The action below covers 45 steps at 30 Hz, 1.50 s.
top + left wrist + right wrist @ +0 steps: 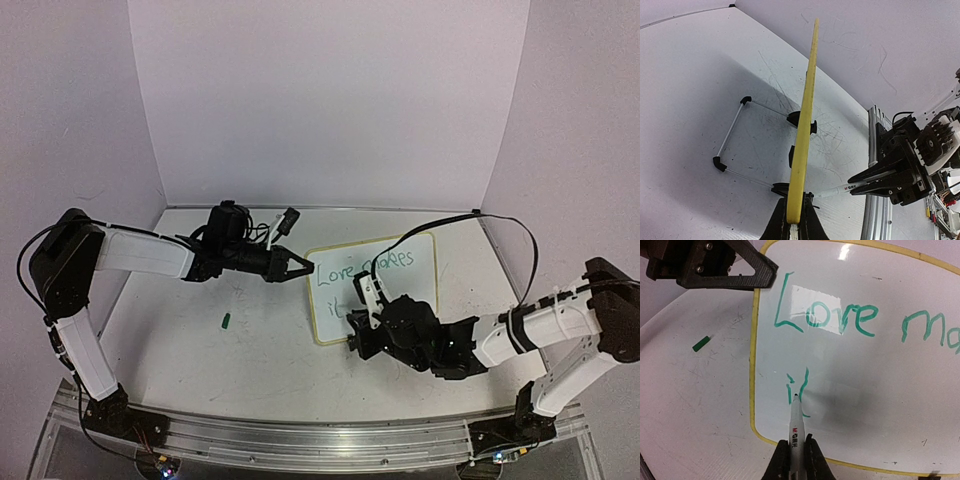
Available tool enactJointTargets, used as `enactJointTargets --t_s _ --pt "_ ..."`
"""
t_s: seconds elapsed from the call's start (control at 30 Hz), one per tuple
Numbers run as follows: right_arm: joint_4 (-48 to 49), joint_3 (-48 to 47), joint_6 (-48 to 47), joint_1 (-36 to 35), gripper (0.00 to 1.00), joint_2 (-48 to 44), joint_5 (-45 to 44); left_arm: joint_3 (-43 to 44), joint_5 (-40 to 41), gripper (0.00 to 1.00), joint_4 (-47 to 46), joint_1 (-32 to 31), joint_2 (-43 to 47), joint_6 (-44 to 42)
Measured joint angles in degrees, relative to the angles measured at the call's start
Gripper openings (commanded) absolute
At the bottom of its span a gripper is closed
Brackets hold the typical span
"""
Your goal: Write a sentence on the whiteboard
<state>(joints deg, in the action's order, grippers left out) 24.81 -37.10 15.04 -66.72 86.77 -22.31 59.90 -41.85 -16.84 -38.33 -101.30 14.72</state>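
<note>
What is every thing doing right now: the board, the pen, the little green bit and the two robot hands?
whiteboard, propped on its wire stand, partly written on in green.
marker, uncapped, tip just off the whiteboard.
green piece, lying loose on the table, left of the whiteboard.
left gripper, shut on the whiteboard's edge.
right gripper, shut on the marker.

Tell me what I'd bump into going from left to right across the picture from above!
small green piece → left gripper → whiteboard → right arm
</note>
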Motion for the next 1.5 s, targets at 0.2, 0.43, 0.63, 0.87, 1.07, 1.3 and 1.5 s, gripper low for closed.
enactJointTargets --t_s 0.2,0.43,0.63,0.87,1.07,1.3,1.5 --pt "1.2 -1.8 -0.8 0.0 0.00 1.9 0.0 0.0 0.0 0.00 0.0 0.0 0.0 0.0" --pt "0.9 -2.1 -0.8 0.0 0.00 2.8 -1.1 0.0 0.0 0.00 0.0 0.0 0.0 0.0" --pt "0.7 -2.1 -0.5 0.0 0.00 2.9 -2.2 0.0 0.0 0.00 0.0 0.0 0.0 0.0" --pt "0.6 -2.1 -0.3 -0.1 0.00 3.3 -2.8 0.0 0.1 0.00 0.0 0.0 0.0 0.0" --pt "-2.8 -3.2 2.1 -0.6 0.00 3.0 -5.9 0.0 0.3 0.00 0.0 0.0 0.0 0.0" --pt "-9.1 -0.2 6.1 -0.7 0.00 -12.5 -5.3 0.0 0.5 0.11 0.2 -0.2 0.1 0.1" --pt "-9.7 0.0 8.1 -0.7 0.00 -21.6 -7.8 0.1 3.7 0.45 3.1 -0.7 0.3 1.4"
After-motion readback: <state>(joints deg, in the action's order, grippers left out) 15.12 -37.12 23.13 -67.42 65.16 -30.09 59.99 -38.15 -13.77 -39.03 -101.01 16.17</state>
